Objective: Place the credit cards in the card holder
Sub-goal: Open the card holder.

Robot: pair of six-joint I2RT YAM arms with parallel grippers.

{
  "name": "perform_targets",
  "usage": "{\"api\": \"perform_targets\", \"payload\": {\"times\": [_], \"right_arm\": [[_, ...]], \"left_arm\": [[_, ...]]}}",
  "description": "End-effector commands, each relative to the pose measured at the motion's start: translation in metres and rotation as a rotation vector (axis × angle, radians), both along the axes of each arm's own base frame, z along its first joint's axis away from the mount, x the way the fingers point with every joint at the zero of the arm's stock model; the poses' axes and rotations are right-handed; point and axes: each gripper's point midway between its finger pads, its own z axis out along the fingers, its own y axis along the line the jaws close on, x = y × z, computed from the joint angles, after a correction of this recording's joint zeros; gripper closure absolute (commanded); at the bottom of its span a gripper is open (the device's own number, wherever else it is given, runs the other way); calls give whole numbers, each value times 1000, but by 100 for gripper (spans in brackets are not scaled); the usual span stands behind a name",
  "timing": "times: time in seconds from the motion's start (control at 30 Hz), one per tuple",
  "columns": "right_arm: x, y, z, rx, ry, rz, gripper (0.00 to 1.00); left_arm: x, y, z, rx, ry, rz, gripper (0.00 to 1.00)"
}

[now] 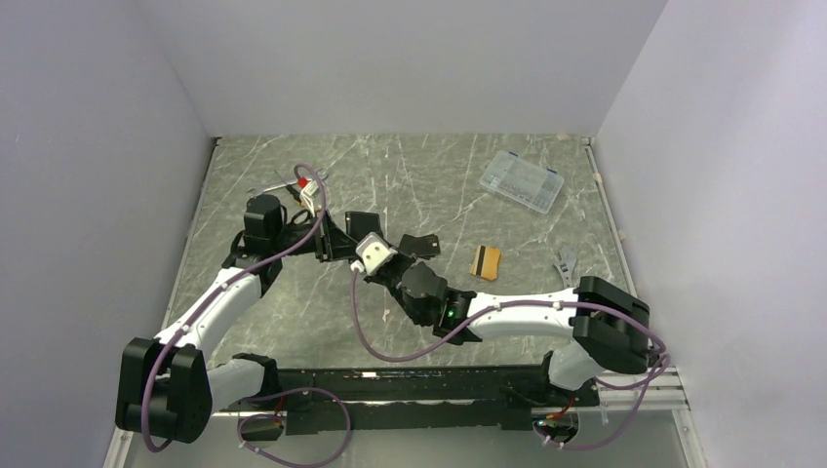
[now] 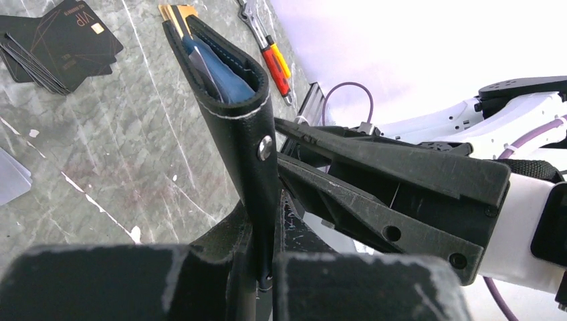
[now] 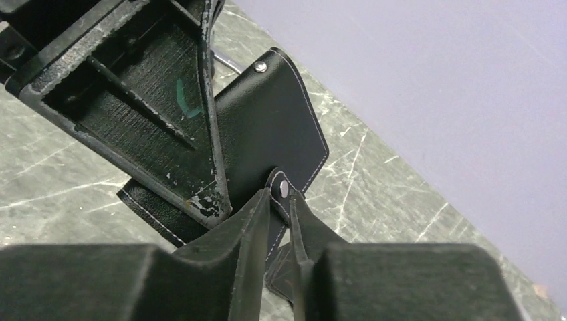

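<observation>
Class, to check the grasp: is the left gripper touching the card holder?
Touching. The left wrist view shows the card holder clamped at its lower edge inside the left gripper.

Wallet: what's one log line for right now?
left fingers: gripping card holder | right fingers: around its snap tab | striped credit card: on table, apart

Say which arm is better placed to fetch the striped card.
Right, probably. The left jaws hold the card holder, and the striped card lies on the right arm's side of the table.

Clear box [image 1: 522,180] near the table's [image 1: 439,166] far-right corner; red-handled tool [image 2: 273,61] toward the far-left corner; grey tool [image 1: 565,263] by the right edge.
</observation>
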Motion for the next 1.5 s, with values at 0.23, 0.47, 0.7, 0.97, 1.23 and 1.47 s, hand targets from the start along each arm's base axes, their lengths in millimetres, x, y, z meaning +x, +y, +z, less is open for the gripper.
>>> {"api": "perform_targets", "payload": {"times": [0.23,0.47,0.7,0.97,1.23,1.47], "right_arm": [[4,17,22,95,-107,-29,100],[6,19,34,210,-136,-65,100],[23,10,40,296,-94,-116,100],[54,-12,41,407,1,-190,100],[57,-23,46,492,70,-216,100],[57,-28,43,549,111,-249,100]], "left_arm": [[-33,-12,28,-72,-75,-181,100],[-33,-15,24,-60,-73,-197,100],[-36,-15,26,-59,-86,-205,100],[-37,-15,29,-60,-93,-213,100],[-36,-13,27,-60,-91,-202,100],[-36,-13,28,-66,-88,-206,100]]}}
